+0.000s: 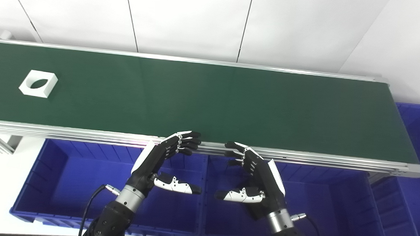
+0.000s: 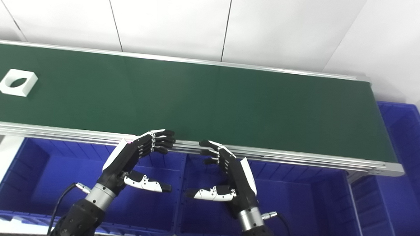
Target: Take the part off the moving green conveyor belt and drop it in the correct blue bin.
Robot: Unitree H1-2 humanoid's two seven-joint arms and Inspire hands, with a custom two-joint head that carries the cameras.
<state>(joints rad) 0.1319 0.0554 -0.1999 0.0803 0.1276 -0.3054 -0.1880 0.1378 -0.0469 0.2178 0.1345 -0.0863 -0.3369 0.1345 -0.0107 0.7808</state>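
A white square part [image 1: 38,83] with a round hole lies flat at the far left of the green conveyor belt [image 1: 211,100]. My left hand [image 1: 161,160] hovers open over the left blue bin [image 1: 66,182], fingertips near the belt's front rail. My right hand [image 1: 255,174] hovers open over the middle blue bin [image 1: 320,203], palm facing the left hand. Both hands hold nothing, and the part is far to their left.
A third blue bin [image 1: 419,143] stands past the belt's right end. An aluminium rail [image 1: 301,157] runs along the belt's front edge above the bins. A white panelled wall [image 1: 186,19] rises behind the belt.
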